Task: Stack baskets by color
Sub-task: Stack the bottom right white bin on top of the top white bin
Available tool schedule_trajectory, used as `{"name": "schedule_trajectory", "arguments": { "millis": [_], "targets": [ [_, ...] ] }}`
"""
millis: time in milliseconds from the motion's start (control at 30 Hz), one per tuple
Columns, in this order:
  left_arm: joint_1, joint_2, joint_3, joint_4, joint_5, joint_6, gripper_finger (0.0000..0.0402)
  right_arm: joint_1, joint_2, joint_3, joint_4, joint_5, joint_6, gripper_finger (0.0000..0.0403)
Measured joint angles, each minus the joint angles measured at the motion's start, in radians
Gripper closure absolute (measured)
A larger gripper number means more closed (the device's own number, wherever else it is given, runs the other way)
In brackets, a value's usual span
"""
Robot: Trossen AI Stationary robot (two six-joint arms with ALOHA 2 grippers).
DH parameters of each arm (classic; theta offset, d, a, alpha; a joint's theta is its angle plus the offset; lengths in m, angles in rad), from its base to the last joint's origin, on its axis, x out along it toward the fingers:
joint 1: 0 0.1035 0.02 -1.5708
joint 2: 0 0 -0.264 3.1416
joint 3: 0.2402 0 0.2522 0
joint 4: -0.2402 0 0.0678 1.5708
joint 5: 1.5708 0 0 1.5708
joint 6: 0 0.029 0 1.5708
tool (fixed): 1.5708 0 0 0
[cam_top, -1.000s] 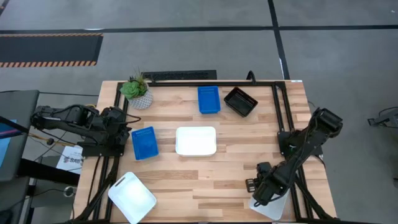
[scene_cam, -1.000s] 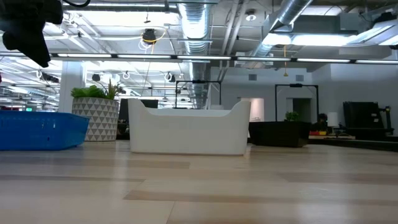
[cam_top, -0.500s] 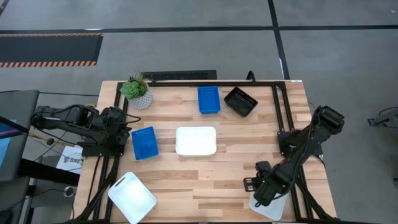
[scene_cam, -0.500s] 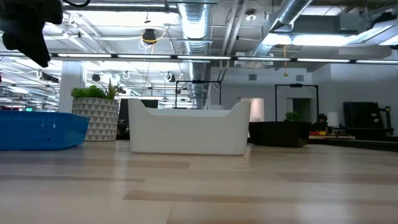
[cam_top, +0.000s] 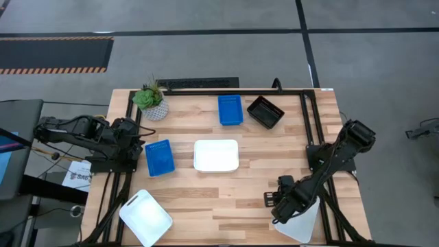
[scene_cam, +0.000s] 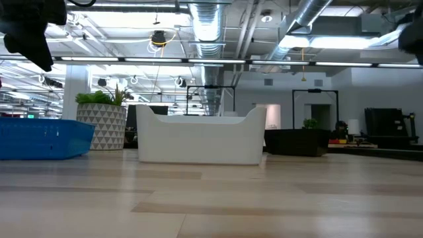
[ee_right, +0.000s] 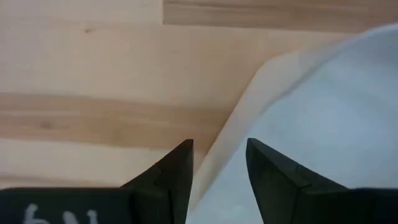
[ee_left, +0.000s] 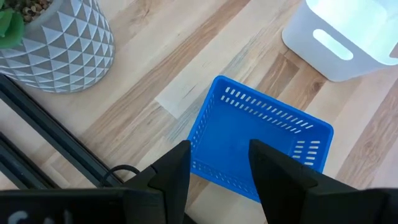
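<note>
white basket (cam_top: 304,225) — corner under right arm, cropped

Right gripper (cam_top: 276,209) low, jaws parted; left gripper (cam_top: 142,152) waiting, jaws apart.

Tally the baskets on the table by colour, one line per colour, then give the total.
White baskets: 3 — centre, front left corner, front right corner under the right gripper
Blue baskets: 2 — back, left
Black baskets: 1 — back right
Total: 6 baskets in view
</note>
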Motion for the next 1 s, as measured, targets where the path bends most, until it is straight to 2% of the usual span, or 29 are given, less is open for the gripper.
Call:
{"name": "schedule_trajectory", "arguments": {
  "millis": [167, 267, 367, 500, 567, 833, 1000],
  "targets": [
    [0.000, 0.000, 0.000, 0.000, 0.000, 0.006, 0.0252, 0.001, 0.069, -0.001, 0.025, -0.026, -0.023, 0.0235],
    [0.000, 0.000, 0.000, 0.000, 0.000, 0.010, 0.0252, 0.001, 0.096, 0.000, 0.027, -0.052, -0.027, 0.0249],
    [0.000, 0.000, 0.000, 0.000, -0.001, 0.010, 0.0252, 0.001, 0.107, -0.001, 0.029, -0.052, -0.027, 0.0288],
    [0.000, 0.000, 0.000, 0.000, -0.001, 0.010, 0.0252, -0.009, 0.101, -0.001, 0.026, -0.055, -0.071, 0.0372],
    [0.000, 0.000, 0.000, 0.000, -0.002, 0.010, 0.0252, -0.018, 0.097, 0.000, 0.023, -0.052, -0.135, 0.0390],
    [0.000, 0.000, 0.000, 0.000, -0.017, -0.006, 0.0252, -0.112, 0.097, 0.037, -0.001, -0.017, -0.418, 0.0399],
    [0.000, 0.000, 0.000, 0.000, -0.018, -0.024, 0.0252, -0.206, 0.097, 0.171, -0.199, 0.092, -0.673, 0.0400]
  ]
}}
